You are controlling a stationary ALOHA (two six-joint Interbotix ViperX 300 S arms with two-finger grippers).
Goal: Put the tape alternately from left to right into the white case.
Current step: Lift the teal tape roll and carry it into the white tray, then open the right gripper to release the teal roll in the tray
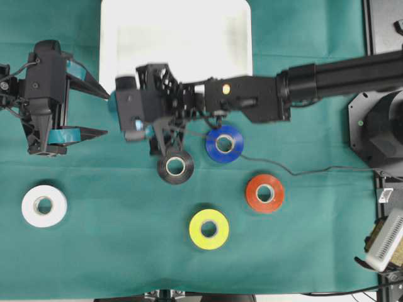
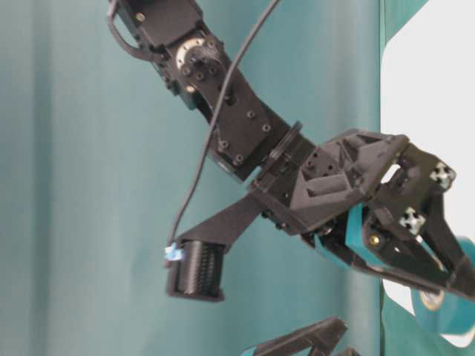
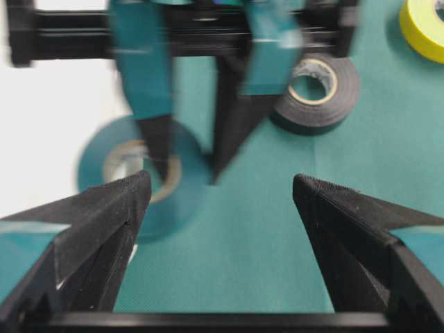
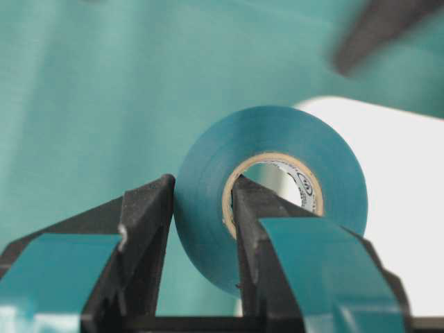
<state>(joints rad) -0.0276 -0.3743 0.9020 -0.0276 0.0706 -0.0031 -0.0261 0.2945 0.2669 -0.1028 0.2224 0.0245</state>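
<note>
teal tape (image 4: pixel 270 194) pinched by outstretched right tool (image 4: pixel 201 243) beside white case (image 1: pixel 176 38).

Table cover (image 1: pixel 302 251): teal woven cloth, matt, fine weave visible in the left wrist view. Large white rectangular case (image 1: pixel 176 31): smooth plastic, faint sheen. Teal tape roll (image 4: pixel 270 187): smooth, satin vinyl-looking band, pale paper-like core. Black tape roll (image 3: pixel 316 94): slight gloss, same pale core. Right gripper (image 4: pixel 201 229): matt black plastic fingers (image 4: pixel 146 229), finely ridged; teal tape patches on them.
</note>
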